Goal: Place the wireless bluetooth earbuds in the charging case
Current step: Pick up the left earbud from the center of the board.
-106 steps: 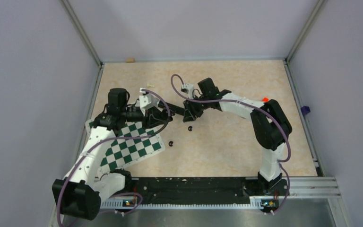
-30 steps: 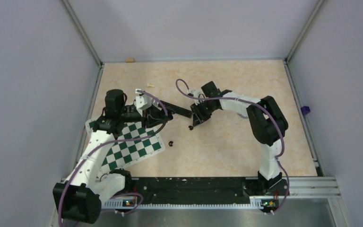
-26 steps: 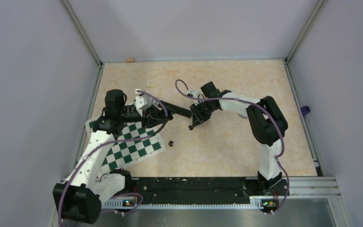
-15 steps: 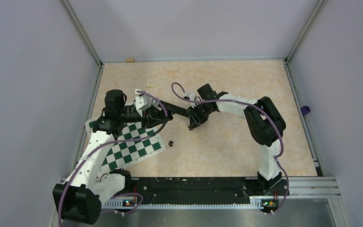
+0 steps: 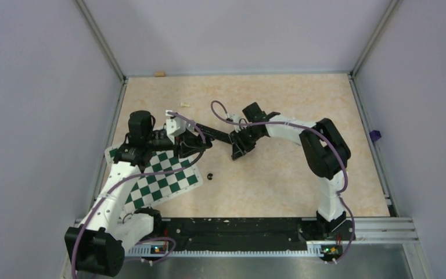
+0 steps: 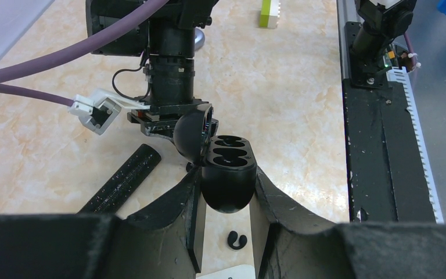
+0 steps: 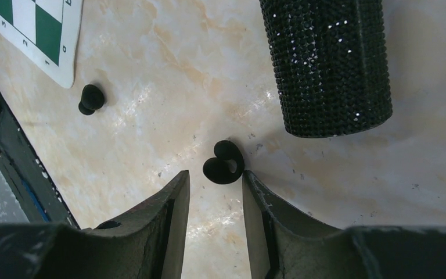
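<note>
My left gripper [image 6: 225, 185] is shut on the black charging case [image 6: 227, 174], held above the table with its lid open and two dark slots facing up. My right gripper [image 7: 215, 177] is open and low over the table. A black earbud [image 7: 223, 163] lies just at its fingertips, nearer the right finger [image 7: 255, 192]. A second black earbud [image 7: 91, 97] lies by the chessboard corner and shows in the top view [image 5: 210, 175]. No pale purple buds show.
A black glittery cylinder [image 7: 328, 64] lies just beyond the earbud, between both grippers [image 5: 215, 132]. The green chessboard [image 5: 162, 180] lies under the left arm. A small cream chess piece [image 5: 184, 105] sits further back. The black front rail [image 6: 383, 151] is near.
My right gripper has shifted slightly left, toward the left gripper, and now covers the black earbud in the top view. The left arm holds still with the case.
</note>
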You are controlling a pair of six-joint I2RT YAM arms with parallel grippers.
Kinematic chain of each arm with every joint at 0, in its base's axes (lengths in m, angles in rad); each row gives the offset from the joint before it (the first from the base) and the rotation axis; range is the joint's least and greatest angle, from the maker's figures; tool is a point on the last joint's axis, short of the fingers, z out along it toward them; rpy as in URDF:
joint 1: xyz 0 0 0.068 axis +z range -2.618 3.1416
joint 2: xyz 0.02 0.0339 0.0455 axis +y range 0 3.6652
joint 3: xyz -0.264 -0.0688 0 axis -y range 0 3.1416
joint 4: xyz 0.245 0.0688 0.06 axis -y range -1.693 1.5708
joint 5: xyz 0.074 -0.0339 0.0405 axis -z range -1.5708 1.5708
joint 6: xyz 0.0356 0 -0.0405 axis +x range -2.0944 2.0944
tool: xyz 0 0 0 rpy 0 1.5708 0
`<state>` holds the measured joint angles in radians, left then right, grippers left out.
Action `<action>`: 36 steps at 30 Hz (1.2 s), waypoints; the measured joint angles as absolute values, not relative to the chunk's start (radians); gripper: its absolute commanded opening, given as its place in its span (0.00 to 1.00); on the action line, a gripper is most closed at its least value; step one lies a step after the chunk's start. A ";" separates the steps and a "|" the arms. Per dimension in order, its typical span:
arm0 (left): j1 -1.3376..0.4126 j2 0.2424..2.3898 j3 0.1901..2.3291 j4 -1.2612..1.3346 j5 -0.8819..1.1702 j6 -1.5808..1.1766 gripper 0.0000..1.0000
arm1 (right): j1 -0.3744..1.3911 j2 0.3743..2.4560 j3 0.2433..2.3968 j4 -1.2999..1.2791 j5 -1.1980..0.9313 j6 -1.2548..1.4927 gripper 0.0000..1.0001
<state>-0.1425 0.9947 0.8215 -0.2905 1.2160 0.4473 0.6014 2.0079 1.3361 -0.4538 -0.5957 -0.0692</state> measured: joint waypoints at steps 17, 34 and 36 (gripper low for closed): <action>-0.141 0.995 0.820 -0.290 1.217 0.447 0.00 | 0.547 2.030 1.337 -0.453 -0.631 -0.042 0.25; -0.140 0.995 0.820 -0.290 1.224 0.447 0.00 | 0.559 2.040 1.344 -0.447 -0.649 -0.040 0.25; -0.140 0.995 0.820 -0.290 1.226 0.448 0.00 | 0.561 2.040 1.344 -0.447 -0.649 -0.040 0.25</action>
<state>-0.1398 0.9947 0.8204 -0.2905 1.2263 0.4477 0.5610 2.0403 1.3441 -0.4473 -0.6491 -0.0402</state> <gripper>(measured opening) 0.346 0.249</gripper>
